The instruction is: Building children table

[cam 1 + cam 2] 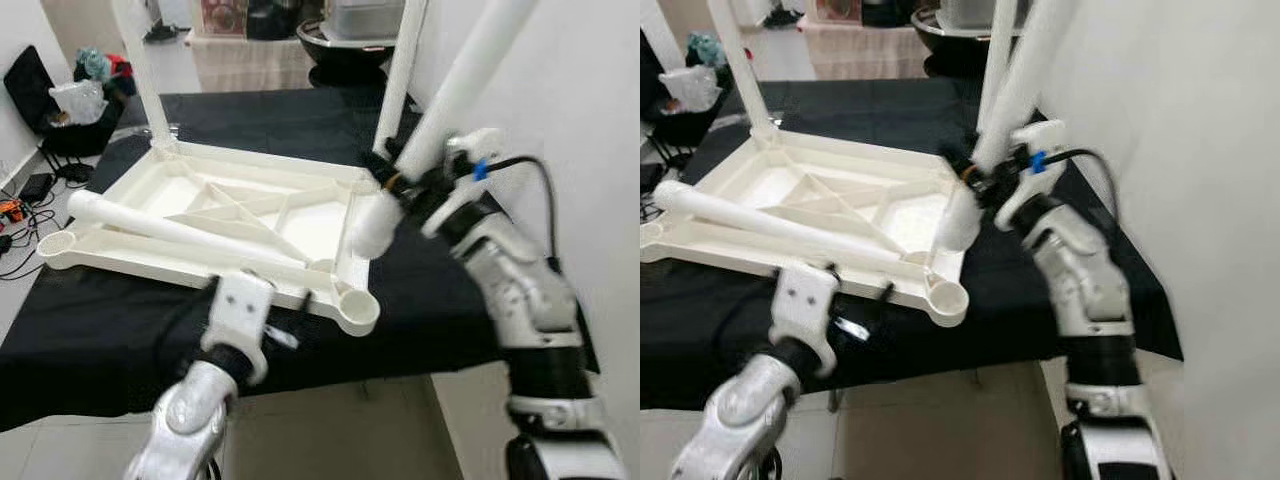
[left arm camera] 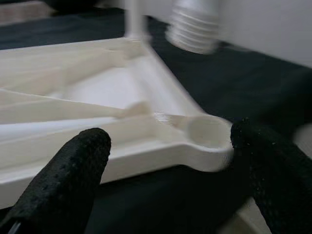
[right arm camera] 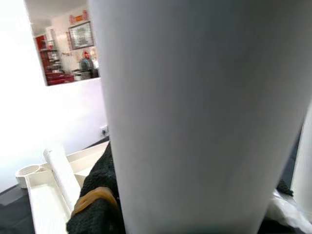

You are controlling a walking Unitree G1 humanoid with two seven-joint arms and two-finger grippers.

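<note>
Lying upside down on a black cloth [image 1: 120,330], the cream plastic tabletop [image 1: 225,215] shows ribbed underside and round corner sockets. Right gripper [image 1: 395,180] pinches a smooth white tubular leg [image 1: 465,75], threaded end hanging above the near-right socket [image 1: 355,305], tilted. Left gripper [image 2: 168,170], fingers spread, sits at the near edge by that socket. Loose leg [image 1: 170,228] lies across the ribs. Wall close on right.

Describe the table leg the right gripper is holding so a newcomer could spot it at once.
An upside-down white tabletop lies on the black-covered table. Above its near right edge the right gripper clamps a white leg, threaded end down. It alone hangs tilted in the air; two legs stand screwed in, one lies across the tabletop.
</note>
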